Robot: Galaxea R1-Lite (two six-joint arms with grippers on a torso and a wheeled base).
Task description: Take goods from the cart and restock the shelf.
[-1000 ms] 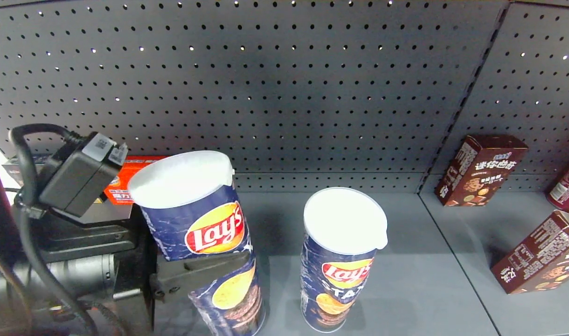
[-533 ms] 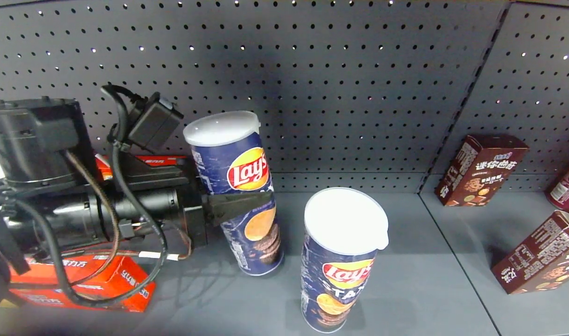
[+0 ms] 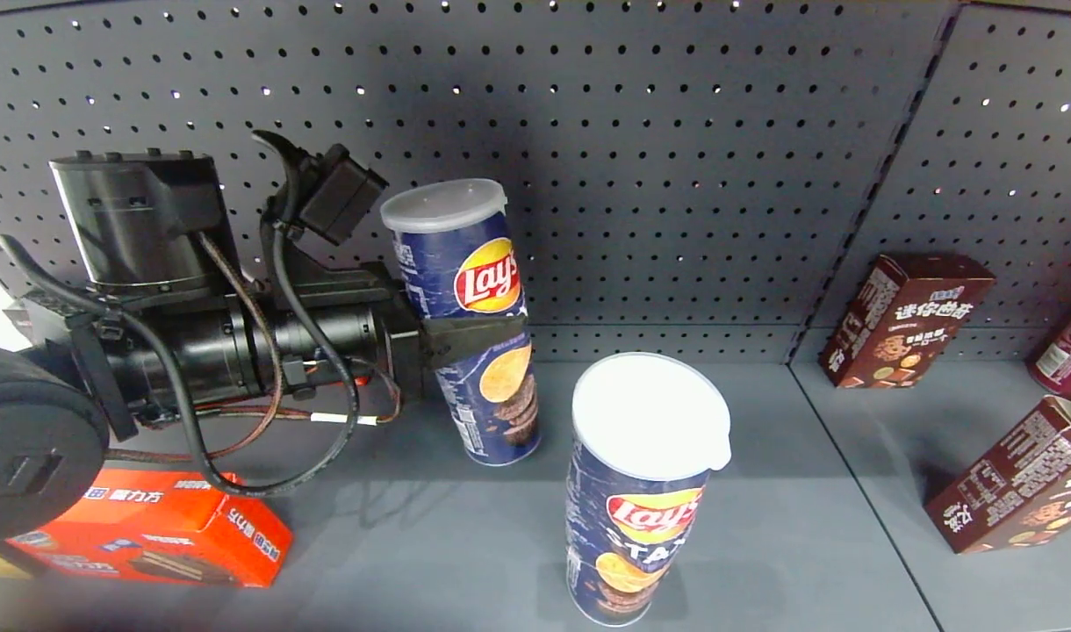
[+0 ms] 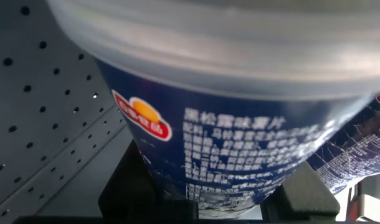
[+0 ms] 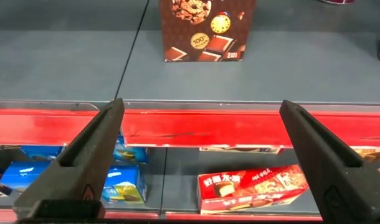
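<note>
The left gripper (image 3: 476, 338) is clamped across the middle of a tall dark-blue chip can with a clear plastic lid (image 3: 465, 272), one black finger (image 3: 478, 329) lying over the front of the label. The can leans slightly. Its base is low over the grey shelf board (image 3: 808, 527), but contact cannot be told. In the left wrist view the same can (image 4: 240, 155) shows close up between the black fingers.

Just beside it, nearer the front and to the right, a second dark-blue chip can with a white lid (image 3: 641, 491) stands upright, apart from the held one. The perforated dark-grey back panel (image 3: 632, 175) rises close behind the held can. At the front left, under the arm, lies a flat orange-red carton (image 3: 167, 535). Well to the right stand two brown chocolate boxes (image 3: 909, 320) (image 3: 1018, 478), both upright.

A second ago the held can was at the front left, close to the camera. It has since been carried back toward the panel, and the orange-red carton now shows beneath the arm.

The right gripper (image 5: 202, 162) has its fingers wide apart and holds nothing. Beyond it are a red shelf-edge strip (image 5: 202, 127), another brown box (image 5: 207, 31) on the board above, and blue cartons (image 5: 121, 183) below.
</note>
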